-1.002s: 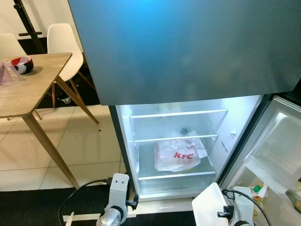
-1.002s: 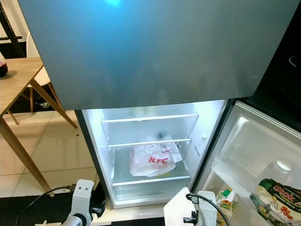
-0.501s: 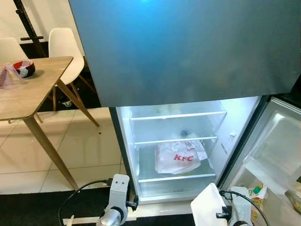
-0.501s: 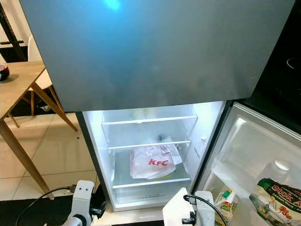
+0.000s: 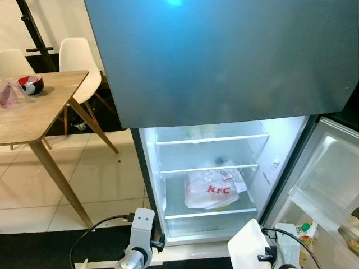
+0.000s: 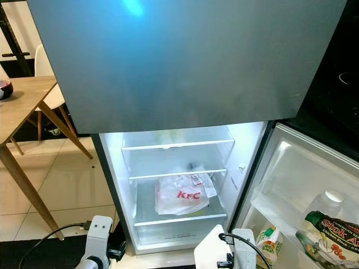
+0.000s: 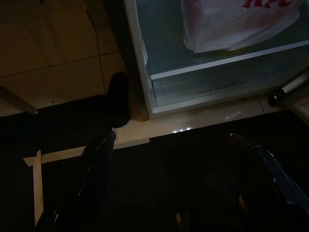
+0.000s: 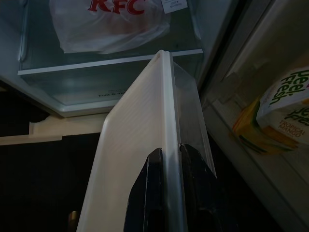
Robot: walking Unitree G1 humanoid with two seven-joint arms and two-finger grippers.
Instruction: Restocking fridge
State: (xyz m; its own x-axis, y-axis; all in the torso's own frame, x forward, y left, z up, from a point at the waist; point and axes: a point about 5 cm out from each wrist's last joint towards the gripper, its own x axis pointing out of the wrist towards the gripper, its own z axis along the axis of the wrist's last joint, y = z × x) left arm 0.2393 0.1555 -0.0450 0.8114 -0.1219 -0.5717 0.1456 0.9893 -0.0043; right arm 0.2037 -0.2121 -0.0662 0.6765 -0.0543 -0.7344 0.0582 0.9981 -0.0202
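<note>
Here, largest to smallest:
Fridge: dark grey upper door closed; the lower compartment stands open and lit, with glass shelves inside.
Lower door: swung open to the robot's right, its racks holding a clear bottle, a snack bag and a juice carton.
Surface: a wooden table to the left of the fridge, with a red-and-black bowl on it and white chairs behind.
Floor: pale tiles, then a dark mat in front of the fridge, marked with pale tape.
KFC bag: white plastic, lying on the lower glass shelf inside the open compartment, a receipt at its top.
White container: a flat, pale, lidded box held edge-up, low in front of the fridge's bottom drawer, near the open door.
Right gripper: narrow, its two black fingers clamped on the edge of the white container.
Left gripper: fingers spread wide with nothing between them, hanging low over the dark mat before the fridge.
</note>
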